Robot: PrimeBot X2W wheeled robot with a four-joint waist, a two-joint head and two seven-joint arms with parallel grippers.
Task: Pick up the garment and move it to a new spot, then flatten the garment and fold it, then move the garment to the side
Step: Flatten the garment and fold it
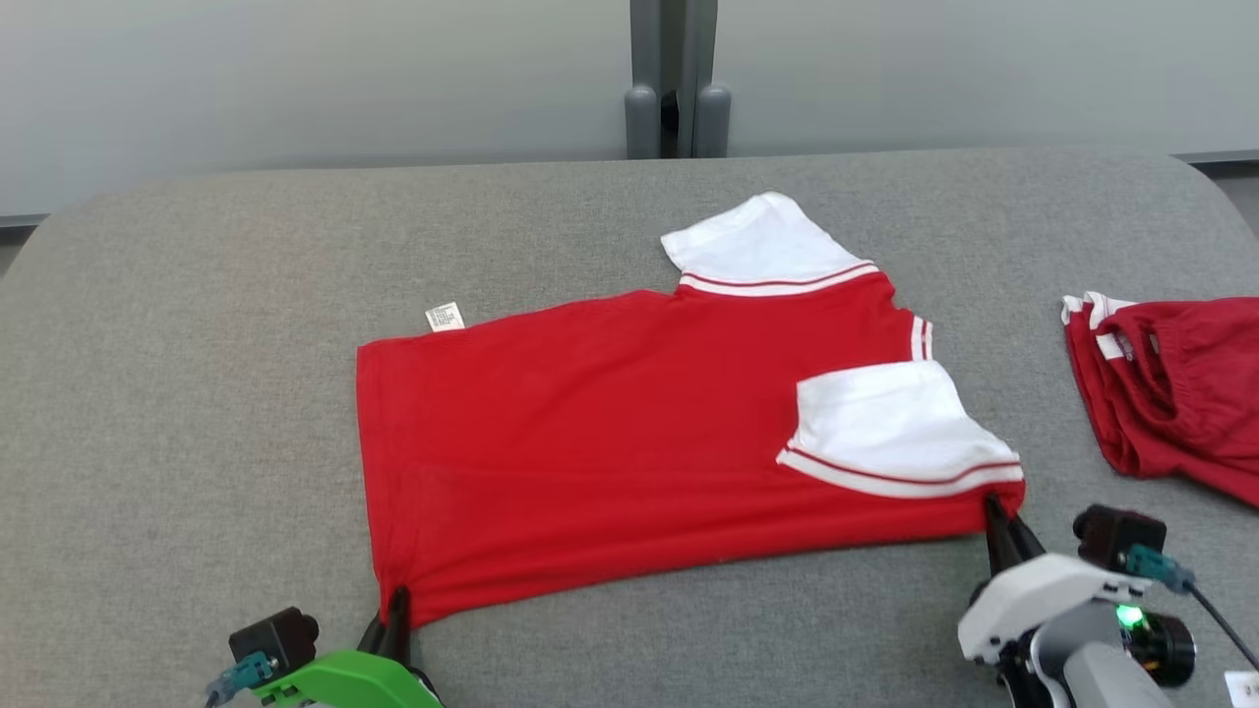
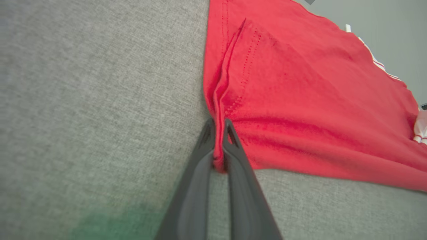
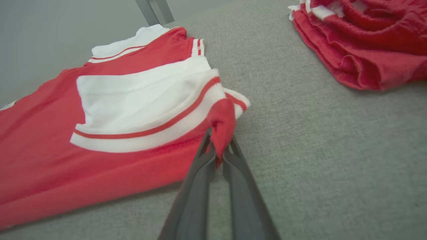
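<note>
Slippage worries us: on the worktop (image 1: 197,393) lies the garment (image 1: 590,442), our left claw (image 2: 218,126) pinching its hem corner, right claw (image 3: 219,140) its shoulder edge; uneven lifting could pull those thin bites free.

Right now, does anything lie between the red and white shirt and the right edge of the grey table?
Yes. A pile of red fabric with white trim lies on the grey fabric table, right of the red and white shirt and apart from it.
</note>
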